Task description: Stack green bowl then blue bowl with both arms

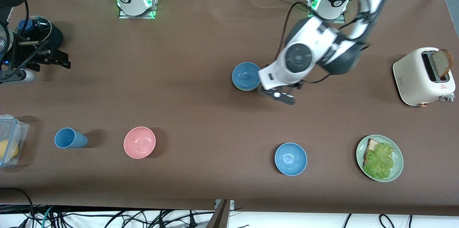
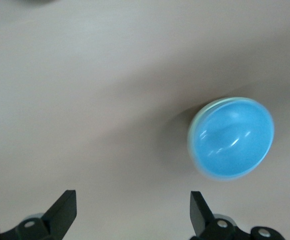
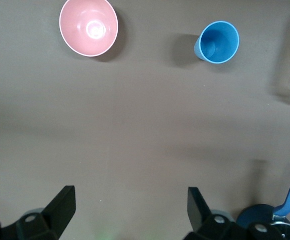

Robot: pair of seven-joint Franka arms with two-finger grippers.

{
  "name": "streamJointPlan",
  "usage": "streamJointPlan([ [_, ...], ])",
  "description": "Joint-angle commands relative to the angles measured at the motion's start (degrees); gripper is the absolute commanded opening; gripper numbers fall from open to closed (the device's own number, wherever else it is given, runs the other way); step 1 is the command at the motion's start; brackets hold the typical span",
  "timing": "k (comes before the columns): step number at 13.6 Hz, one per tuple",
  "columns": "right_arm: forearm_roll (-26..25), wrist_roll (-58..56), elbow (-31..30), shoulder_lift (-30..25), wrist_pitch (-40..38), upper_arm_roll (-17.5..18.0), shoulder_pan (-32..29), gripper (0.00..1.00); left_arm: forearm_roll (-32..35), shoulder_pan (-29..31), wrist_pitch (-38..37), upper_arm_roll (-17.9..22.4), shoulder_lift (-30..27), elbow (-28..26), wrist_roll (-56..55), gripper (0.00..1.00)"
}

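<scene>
1. Front view: blue bowl (image 1: 246,75) seated inside green bowl (image 1: 239,88) near the middle of the table (image 1: 200,41), only a thin green rim visible beneath it
2. Front view: left gripper (image 1: 278,96) moving well above the table just beside the stack, toward the left arm's end; finger spread not readable here
3. Front view: right gripper (image 1: 53,57) waiting over the right arm's end of the table, near the edge where the bases stand, beside a dark lidded pot (image 1: 37,31)
4. Front view: second blue bowl (image 1: 290,158), pink bowl (image 1: 139,142), blue cup (image 1: 70,138) and green plate (image 1: 380,158) with toast and lettuce in a row near the camera-side edge; clear container (image 1: 10,140) at the right arm's end; toaster (image 1: 423,76) with a bread slice at the left arm's end
5. Left wrist view: fingers (image 2: 62,210) spread wide, nothing between them; blue bowl (image 2: 233,137) in green bowl (image 2: 192,131) lying apart from them
6. Right wrist view: fingers (image 3: 60,207) spread wide, gripping nothing, over bare table; pink bowl (image 3: 89,26) and blue cup (image 3: 216,42) well apart from them
</scene>
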Motion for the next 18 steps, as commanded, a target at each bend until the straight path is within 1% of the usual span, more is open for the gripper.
streamJointPlan([
  [1,-0.7,0.3,0.7,0.1,-0.1,0.4,-0.5,0.99,1.2,4.3,-12.1,0.1,-0.1,9.6,-0.2,1.0],
  [2,-0.7,0.4,0.7,0.1,-0.1,0.4,-0.5,0.99,1.2,6.0,-14.8,0.3,-1.3,11.3,-0.2,1.0],
  [4,-0.7,0.3,0.7,0.1,-0.1,0.4,-0.5,0.99,1.9,10.0,-15.9,0.2,-4.2,12.9,0.3,1.0],
  [5,-0.7,0.4,0.7,0.1,-0.1,0.4,-0.5,0.99,3.7,11.4,-16.8,0.1,-5.5,13.3,0.5,1.0],
  [7,-0.7,0.4,0.7,0.1,-0.1,0.4,-0.5,0.99,4.0,13.4,-17.1,0.6,-8.4,13.3,3.3,1.0],
  [8,-0.7,0.4,0.7,0.1,-0.1,0.4,-0.5,0.99,2.9,13.3,-16.4,3.0,-11.4,11.0,4.8,1.0],
  [9,-0.7,0.4,0.7,0.1,-0.1,0.4,-0.5,0.99,1.4,12.0,-13.8,6.1,-14.2,7.6,5.5,1.0],
  [10,-0.7,0.4,0.7,0.1,-0.1,0.4,-0.5,0.99,0.6,11.0,-8.3,9.0,-18.6,1.5,5.4,1.0],
  [11,-0.6,0.4,0.7,0.1,-0.1,0.4,-0.5,0.99,-1.5,11.3,-2.7,12.1,-21.5,-4.2,5.5,1.0],
  [12,-0.6,0.4,0.7,0.1,-0.1,0.4,-0.5,0.99,-5.6,11.3,-0.4,15.4,-23.5,-7.9,5.4,1.0],
  [13,-0.6,0.4,0.7,0.1,-0.1,0.4,-0.5,0.99,-7.3,11.2,-0.1,17.6,-25.2,-10.6,5.6,1.0],
  [14,-0.6,0.4,0.7,0.1,-0.1,0.4,-0.6,0.99,-7.2,11.3,-0.1,17.6,-26.7,-11.5,5.5,1.0],
  [17,-0.6,0.4,0.7,0.1,-0.1,0.3,-0.6,0.99,-6.9,10.3,-0.3,18.1,-27.0,-11.3,5.3,1.0],
  [18,-0.6,0.4,0.7,0.1,-0.1,0.3,-0.6,0.99,-7.1,8.0,-0.3,20.4,-27.1,-11.6,5.4,1.0],
])
